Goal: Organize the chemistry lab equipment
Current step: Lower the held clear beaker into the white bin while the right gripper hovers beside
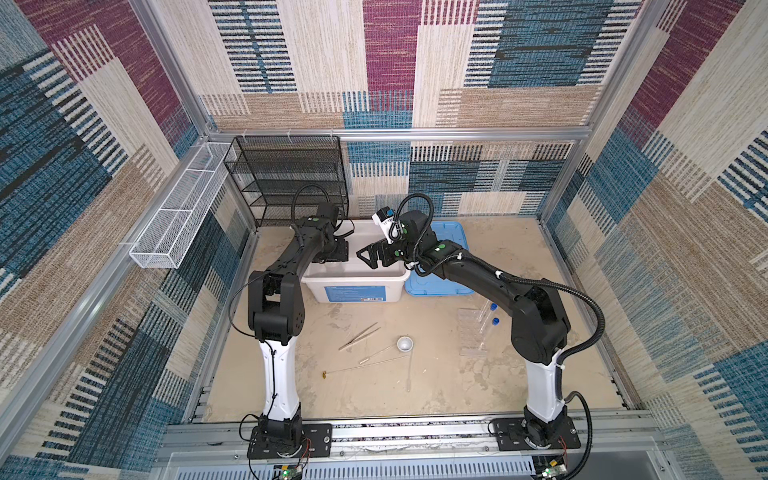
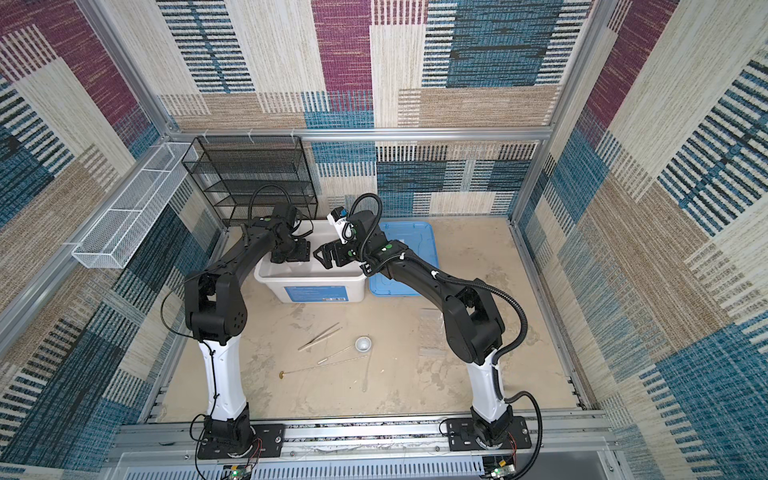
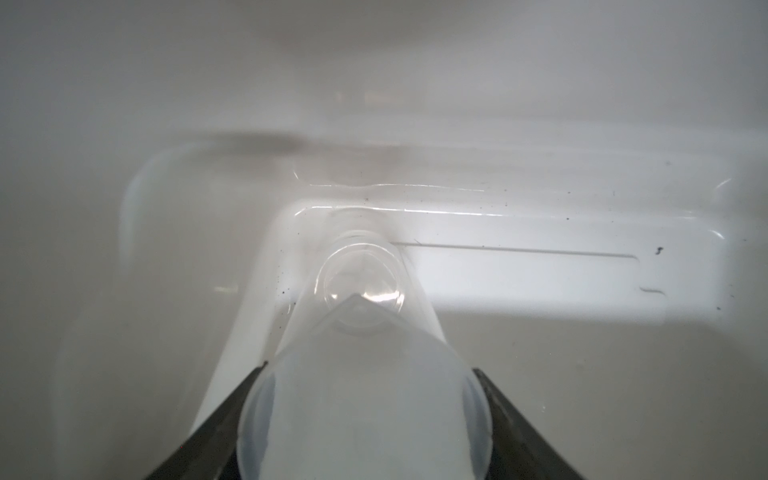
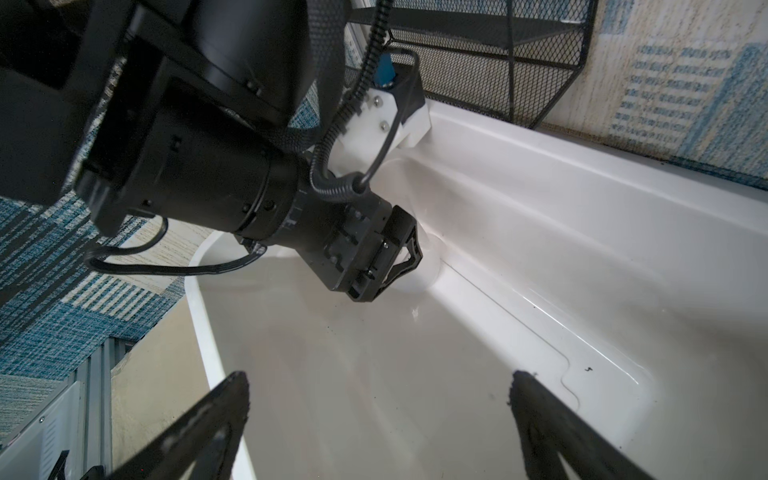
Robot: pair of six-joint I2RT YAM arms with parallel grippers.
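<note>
Left wrist view shows the left gripper (image 3: 365,415) reaching down into the white bin (image 3: 540,270), its 2 dark fingers (image 3: 216,432) set against either side of a clear beaker (image 3: 361,332) whose base sits on the bin floor near a corner; whether they clamp it or merely flank it cannot be told. Right wrist view shows the right gripper (image 4: 378,415) above the same bin, jaws spread wide apart with nothing between them. Both top views show the metal tweezers (image 1: 359,336), thin metal rods (image 1: 365,363) and small funnel-like cup (image 1: 404,344) lying on the table (image 1: 457,374) in front of the bin. A clear tube rack (image 1: 473,332) with 2 blue-capped test tubes (image 1: 488,322) in sight lies beside the right arm. The blue lid (image 1: 453,266) rests right of the bin.
</note>
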